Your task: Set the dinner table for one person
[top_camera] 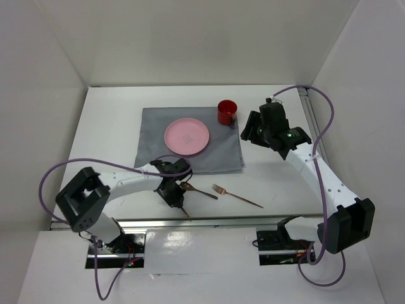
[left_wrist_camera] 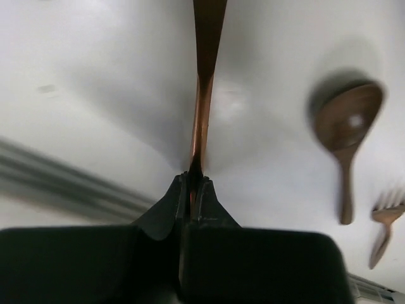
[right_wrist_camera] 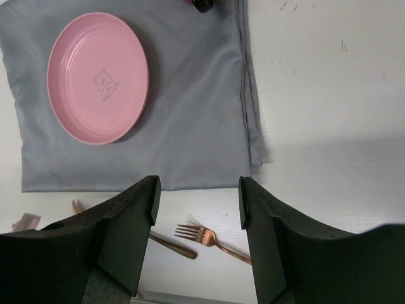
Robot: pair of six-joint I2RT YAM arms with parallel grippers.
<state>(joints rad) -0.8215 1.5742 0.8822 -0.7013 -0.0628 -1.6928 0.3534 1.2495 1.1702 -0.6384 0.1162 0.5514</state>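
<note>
Both arms' bases sit closest, bolted at the near edge of the dinner table (top_camera: 114,126), a wide white surface. Every place below is given from the grey cloth (top_camera: 218,155) spread on its middle. A pink plate (top_camera: 186,136) lies on the cloth's centre, and a red mug (top_camera: 227,113) stands at its far right corner. Off the cloth's right edge, beside the mug, the right gripper (right_wrist_camera: 197,196) hovers with its jaws apart, grasping nothing. Just off the cloth's near edge, on bare table, lie a copper spoon (left_wrist_camera: 347,126) and, further right, a copper fork (top_camera: 237,196). The left gripper (left_wrist_camera: 192,180) is there too, just left of the spoon, jaws clenched on a thin copper utensil (left_wrist_camera: 201,95), seen edge-on, possibly a knife. Its long axis runs straight out from the fingertips, at an angle to the spoon's handle. The cloth lies just beyond this gripper, so the left arm looks far better placed to carry the utensil up beside the plate.
</note>
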